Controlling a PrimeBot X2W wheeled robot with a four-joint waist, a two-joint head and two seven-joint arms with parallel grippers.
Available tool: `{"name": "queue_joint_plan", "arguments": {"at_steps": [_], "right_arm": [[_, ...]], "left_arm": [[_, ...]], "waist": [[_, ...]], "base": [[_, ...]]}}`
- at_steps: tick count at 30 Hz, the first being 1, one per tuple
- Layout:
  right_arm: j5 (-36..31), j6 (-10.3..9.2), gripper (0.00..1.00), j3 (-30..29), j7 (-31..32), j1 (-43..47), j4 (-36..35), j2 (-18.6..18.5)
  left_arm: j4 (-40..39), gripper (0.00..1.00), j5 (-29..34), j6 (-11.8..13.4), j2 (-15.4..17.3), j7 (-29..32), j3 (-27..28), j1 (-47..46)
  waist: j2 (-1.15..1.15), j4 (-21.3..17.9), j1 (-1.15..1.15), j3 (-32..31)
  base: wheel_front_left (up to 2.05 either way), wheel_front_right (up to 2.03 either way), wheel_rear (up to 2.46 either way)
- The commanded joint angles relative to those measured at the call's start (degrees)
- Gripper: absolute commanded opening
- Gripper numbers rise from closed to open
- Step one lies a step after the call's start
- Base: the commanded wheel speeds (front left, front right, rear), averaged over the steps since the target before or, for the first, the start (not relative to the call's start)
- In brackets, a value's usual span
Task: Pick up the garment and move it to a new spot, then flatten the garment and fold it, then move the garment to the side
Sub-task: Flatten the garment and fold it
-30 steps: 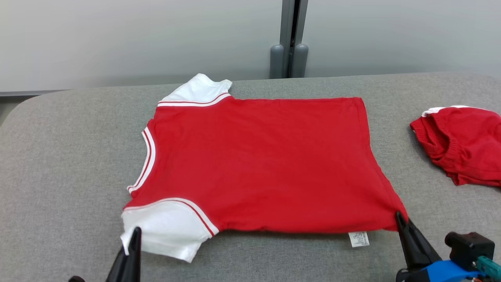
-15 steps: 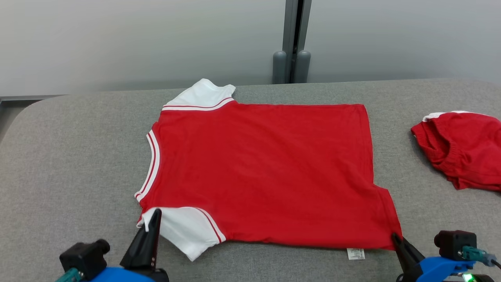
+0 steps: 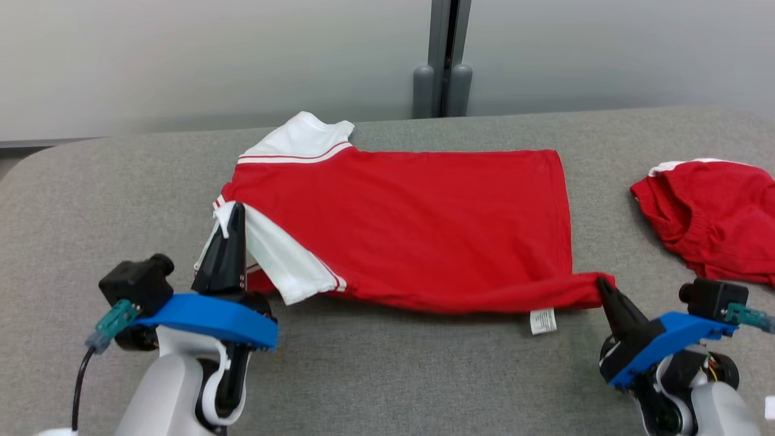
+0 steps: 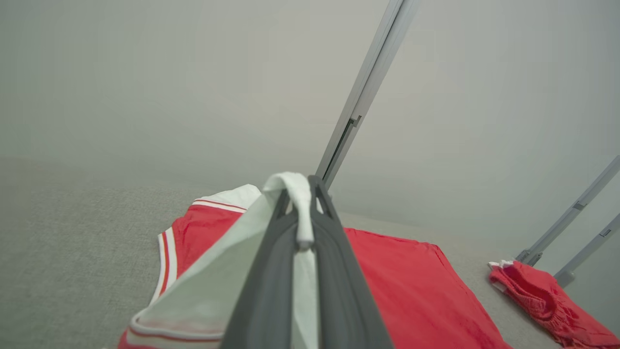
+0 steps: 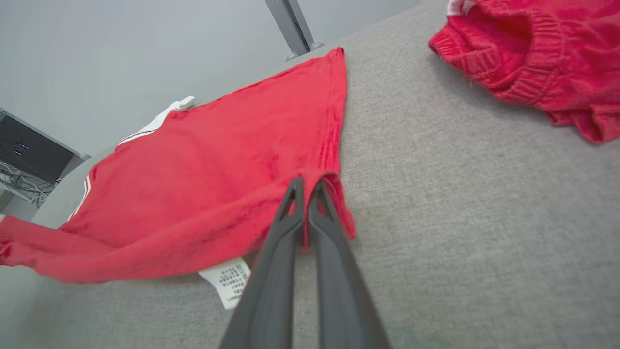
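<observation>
Now the red garment [image 3: 424,224] lies on the grey worktop [image 3: 387,375] with its collar end to the left and its hem to the right, and both tools have hold of its near edge. The left tool [image 3: 235,212] is closed on the cuff of the near white sleeve [image 3: 284,260]. In the left wrist view a strip of white cloth is pinched between the two dark fingers and curls over their tips. That sleeve is raised and slants across the left part of the red body, partly covering the striped neckline. The right tool [image 3: 602,281] is clamped on the near right corner of the hem, with red cloth caught between its fingers in the right wrist view. Between the two tools the near edge of the garment is gathered into a loose roll, with a shadow on the worktop beneath it. The far half of the garment lies flat, and the far white sleeve [image 3: 296,139] points toward the far left. A white care label [image 3: 543,321] hangs out from under the near edge, just left of the right tool. A second red garment [image 3: 714,212] lies crumpled at the right edge of the worktop, well apart from the first. A grey post [image 3: 442,60] stands behind the far edge.
</observation>
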Motion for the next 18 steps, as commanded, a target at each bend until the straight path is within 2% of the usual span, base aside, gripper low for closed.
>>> {"name": "queue_joint_plan", "arguments": {"at_steps": [1, 9, 18], "right_arm": [[1.42, 0.02, 0.0, -0.25, -1.35, -2.7, 2.25, -0.08], [0.71, 0.03, 0.0, 0.13, -7.09, -11.77, 13.78, -0.08], [1.63, 0.02, 0.0, 4.16, -11.82, -17.91, 22.07, -0.09]], "left_arm": [[2.21, 0.0, 0.61, -0.29, -0.32, -1.26, 0.0, -2.65], [12.63, 0.0, 2.05, -0.09, -1.15, -5.6, 1.13, -10.67], [20.14, 0.0, 3.89, -1.43, -1.6, -7.27, 1.01, -16.75]], "waist": [[0.0, -0.08, 0.0, 0.7], [0.0, -0.7, 0.0, 4.16], [0.0, -1.01, 0.0, 6.23]], "base": [[0.0, 0.0, 0.0], [0.0, 0.0, 0.0], [0.0, 0.0, 0.0]]}}
